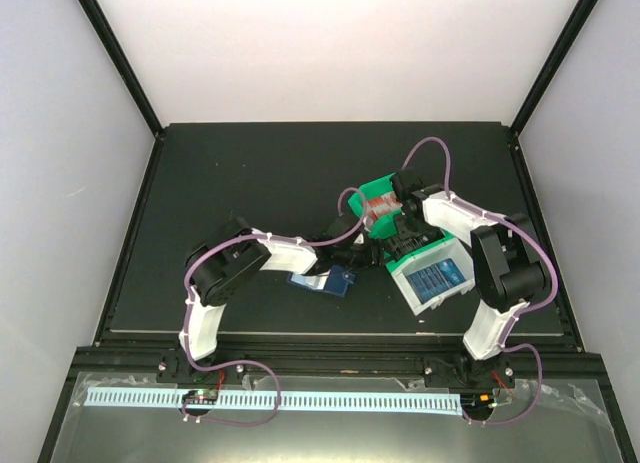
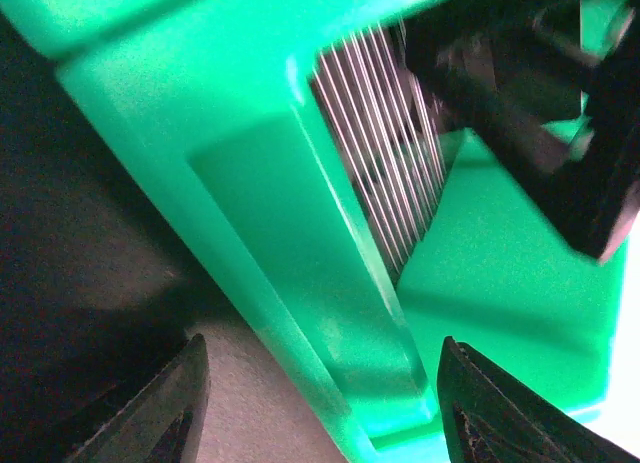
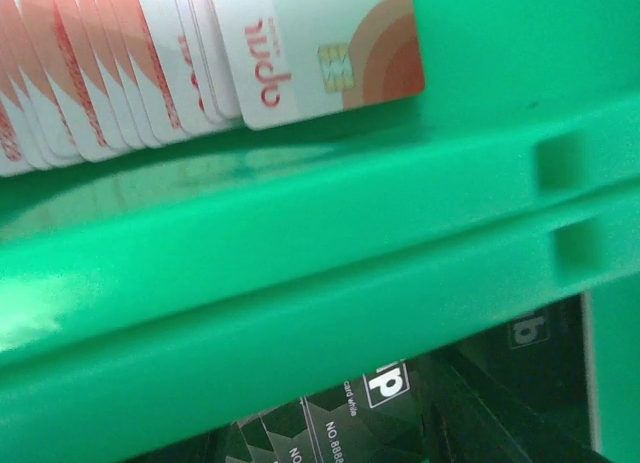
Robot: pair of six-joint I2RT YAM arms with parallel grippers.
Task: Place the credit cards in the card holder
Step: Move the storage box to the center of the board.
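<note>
Red-and-white credit cards [image 1: 376,207] stand in a green bin [image 1: 377,187]; the right wrist view shows them close up [image 3: 300,53], with dark cards [image 3: 385,413] in the compartment below. Blue cards [image 1: 437,279] lie in a white bin [image 1: 409,286]. The navy card holder [image 1: 338,281] lies open on the mat, left of the bins. My left gripper [image 2: 320,413] is open, its fingers [image 2: 170,403] astride the green bin's corner wall [image 2: 330,313]. My right gripper [image 1: 398,211] hovers over the green bin; its fingers are hidden.
The black mat [image 1: 250,183] has a raised frame round it. A second green compartment with dark cards [image 1: 410,245] sits between the red-card bin and the white bin. The two arms crowd close together at the bins.
</note>
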